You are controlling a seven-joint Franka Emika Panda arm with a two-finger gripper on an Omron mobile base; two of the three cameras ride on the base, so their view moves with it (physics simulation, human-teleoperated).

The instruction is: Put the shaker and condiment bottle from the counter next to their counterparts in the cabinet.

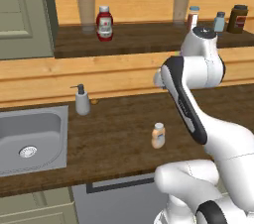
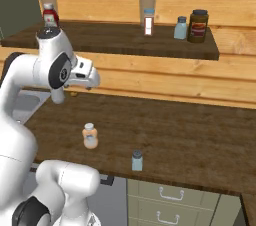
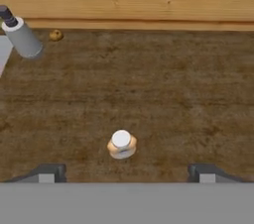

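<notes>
Peach-orange condiment bottle (image 3: 121, 144) upright on the dark wood worktop (image 3: 163, 94), straight below the tool (image 3: 126, 172), seen cap-first between the two dark fingertips (image 3: 48, 172) and slightly ahead of them. Tool spread wide, empty, well above the bottle, touching nothing. Same bottle in the left base view (image 1: 158, 136) near the front edge of the worktop (image 1: 119, 134), and in the right base view (image 2: 90, 136) below the white hand. Pale teal shaker (image 2: 137, 160) with grey cap also on the worktop (image 2: 190, 135), off to the right of the tool and nearer the front edge, apart from the bottle. Grey soap pump dispenser (image 3: 21, 34) far ahead and to the left of the tool, by the plank wall, with a small brown bit (image 3: 55, 34) just beside it; same dispenser (image 1: 82, 100) next to the steel sink (image 1: 54, 119). Up above and beyond the tool, open cabinet (image 1: 139, 39) shelf: red sauce bottle (image 1: 104, 23) toward the left end; white-and-red shaker (image 2: 148, 22), light-blue shaker (image 2: 180, 28) and dark brown jar (image 2: 198, 26) toward the right end, blue shaker just beside the jar. Grey-green panelled door (image 1: 22, 12) at far left.
</notes>
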